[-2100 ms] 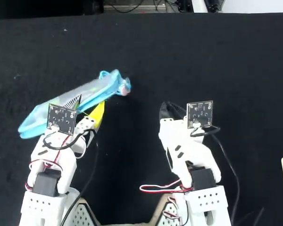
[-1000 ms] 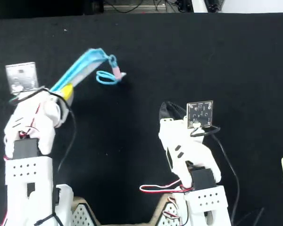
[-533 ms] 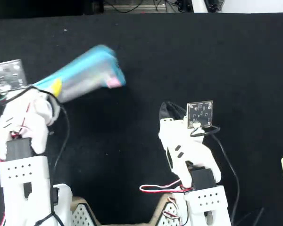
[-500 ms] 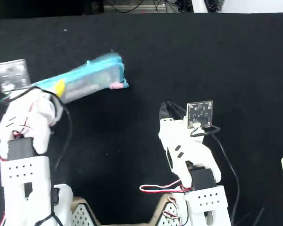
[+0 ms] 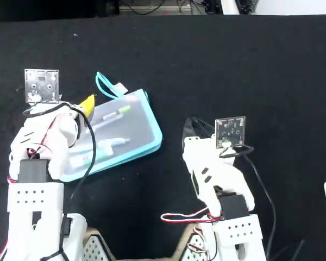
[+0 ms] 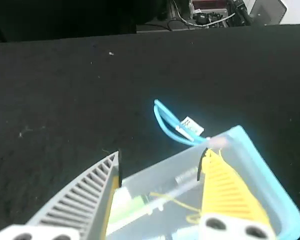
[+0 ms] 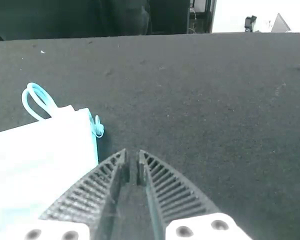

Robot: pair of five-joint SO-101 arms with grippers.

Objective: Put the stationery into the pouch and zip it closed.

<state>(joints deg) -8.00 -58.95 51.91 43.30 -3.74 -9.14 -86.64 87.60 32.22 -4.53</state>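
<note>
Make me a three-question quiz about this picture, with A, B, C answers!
1. Where is the pouch?
A. hanging in the air
B. flat on the table, beneath the left claw
C. on a chair

2. What colour is the pouch's edge?
A. red
B. green
C. blue

3. How is the right claw?
A. shut, holding nothing
B. wide open
C. gripping a pen

Answers:
1 B: the high view shows it lying flat, and the left wrist view shows the open claw over it.
2 C: blue trim runs round its clear face.
3 A: the right wrist view shows it closed with nothing between.
</note>
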